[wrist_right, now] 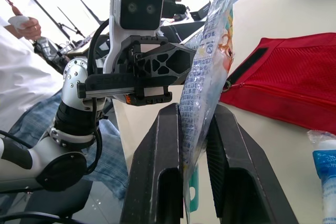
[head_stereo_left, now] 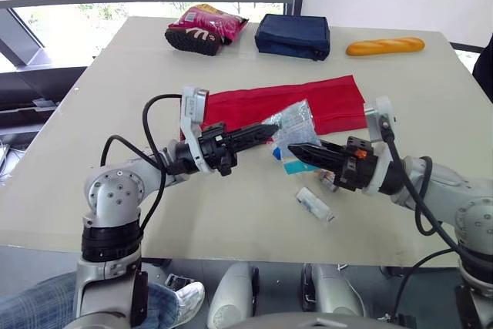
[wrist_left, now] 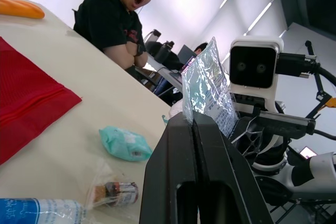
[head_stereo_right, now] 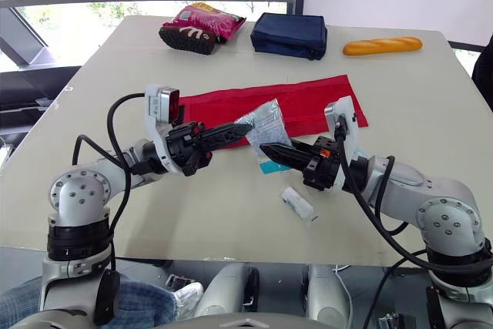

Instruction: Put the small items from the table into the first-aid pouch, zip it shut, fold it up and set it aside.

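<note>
We see the left gripper (head_stereo_left: 269,130) and right gripper (head_stereo_left: 296,149) both clamped on the clear packet (head_stereo_left: 294,122), held above the cream table (head_stereo_left: 115,190) just before the flat red pouch (head_stereo_left: 331,102). The left wrist view adds a teal sachet (wrist_left: 125,144) and a person in black (wrist_left: 107,24) beyond the table.

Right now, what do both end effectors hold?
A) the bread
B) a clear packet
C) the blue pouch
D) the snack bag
B: the left end effector and the right end effector both pinch the clear packet, one from each side.
</note>
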### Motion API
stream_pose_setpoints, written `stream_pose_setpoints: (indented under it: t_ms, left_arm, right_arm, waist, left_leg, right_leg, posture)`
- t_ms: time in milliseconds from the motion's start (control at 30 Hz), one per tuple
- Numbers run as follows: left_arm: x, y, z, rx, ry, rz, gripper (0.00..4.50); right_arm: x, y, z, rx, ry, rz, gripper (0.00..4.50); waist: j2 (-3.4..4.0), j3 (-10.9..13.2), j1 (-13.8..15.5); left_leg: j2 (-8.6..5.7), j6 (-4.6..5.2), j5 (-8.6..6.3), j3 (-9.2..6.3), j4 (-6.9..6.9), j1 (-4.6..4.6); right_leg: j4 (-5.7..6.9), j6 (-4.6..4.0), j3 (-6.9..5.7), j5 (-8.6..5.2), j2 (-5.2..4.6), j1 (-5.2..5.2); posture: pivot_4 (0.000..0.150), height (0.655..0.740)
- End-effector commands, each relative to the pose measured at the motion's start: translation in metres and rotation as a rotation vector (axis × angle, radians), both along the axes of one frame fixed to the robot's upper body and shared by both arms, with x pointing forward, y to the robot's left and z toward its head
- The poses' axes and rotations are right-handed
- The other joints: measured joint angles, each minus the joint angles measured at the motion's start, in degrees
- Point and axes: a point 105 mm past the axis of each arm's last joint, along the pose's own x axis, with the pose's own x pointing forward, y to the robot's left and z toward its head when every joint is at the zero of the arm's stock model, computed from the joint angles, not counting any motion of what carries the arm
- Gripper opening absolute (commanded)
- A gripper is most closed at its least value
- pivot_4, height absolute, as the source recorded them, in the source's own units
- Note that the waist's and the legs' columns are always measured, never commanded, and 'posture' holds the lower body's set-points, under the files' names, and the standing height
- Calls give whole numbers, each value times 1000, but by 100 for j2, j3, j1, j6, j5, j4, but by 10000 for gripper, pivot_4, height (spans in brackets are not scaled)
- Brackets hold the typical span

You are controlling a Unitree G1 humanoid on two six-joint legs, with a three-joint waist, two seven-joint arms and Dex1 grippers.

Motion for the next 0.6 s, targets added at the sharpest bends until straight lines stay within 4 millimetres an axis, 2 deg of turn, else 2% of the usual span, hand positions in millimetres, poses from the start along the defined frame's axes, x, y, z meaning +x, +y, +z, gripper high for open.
stream_pose_setpoints:
  t_ms: [33, 67, 133, 200, 233, 267, 333, 400, 467, 600]
  left_arm:
    - [17, 17, -2, 47, -28, 132, 0]
    - [21, 23, -2, 66, -37, 163, 5690]
    - [30, 36, -6, 134, -65, 243, 11004]
    - [38, 46, -11, 208, -101, 306, 19099]
    - [48, 60, -16, 276, -131, 390, 19480]
    - [56, 72, -21, 351, -167, 458, 25440]
    - [73, 98, -31, 516, -250, 595, 32824]
    - [85, 115, -38, 643, -315, 672, 40481]
    - [96, 127, -43, 746, -369, 740, 44185]
    - [106, 129, -61, 956, -478, 711, 44185]
  right_arm:
    - [2, -6, 8, 4, -37, -32, 933]
    - [4, -8, 6, -6, -34, -52, 933]
    - [9, -14, 3, -18, -26, -91, 933]
    - [12, -19, 1, -24, -23, -119, 933]
    - [15, -23, -2, -33, -15, -148, 933]
    - [17, -27, -4, -41, -10, -171, 933]
    - [19, -33, -8, -52, -4, -205, 933]
    - [20, -36, -10, -55, -4, -222, 933]
    - [21, -37, -10, -51, -11, -236, 933]
    - [19, -37, -4, -42, -41, -247, 933]
  waist:
    - [0, 0, 1]
    - [0, 0, 0]
    - [0, 0, -6]
    - [0, 0, -1]
    - [1, 0, 2]
    - [1, 0, 3]
    - [2, 1, 11]
    - [2, 1, 11]
    - [1, 1, 9]
    - [0, 1, 18]
  left_leg:
    - [0, 0, 0, 0, 0, -1]
    - [0, 0, 0, 0, 0, 0]
    - [0, 0, 0, 1, 0, 0]
    - [0, 0, 0, 2, -1, -1]
    - [0, 0, 0, 2, -2, -1]
    - [1, 0, 0, 3, -3, -1]
    - [-1, 0, 0, 6, -5, -3]
    - [1, 0, 0, 12, -7, -11]
    - [4, 0, 0, 11, -3, -38]
    - [-1, 0, 0, 1, 0, -78]
  right_leg:
    - [0, -1, 0, 0, 0, -1]
    - [0, 0, 0, 0, 0, -1]
    - [0, 0, 0, 0, 5, -2]
    - [0, 3, 0, -3, 9, -4]
    - [0, 2, 0, -2, 9, -4]
    - [-1, 2, 1, -2, 9, -5]
    - [-2, 1, 2, -2, 9, -9]
    - [-3, -5, 5, 2, 8, -19]
    - [-4, -4, 5, 5, 5, -42]
    - [-3, 16, 2, 20, 2, -72]
  posture:
    - [1500, 7164]
    - [1500, 7164]
    - [1500, 7164]
    - [1500, 7164]
    - [1500, 7164]
    - [1500, 7164]
    - [1500, 7164]
    - [1500, 7164]
    - [1500, 7164]
    - [1500, 7164]
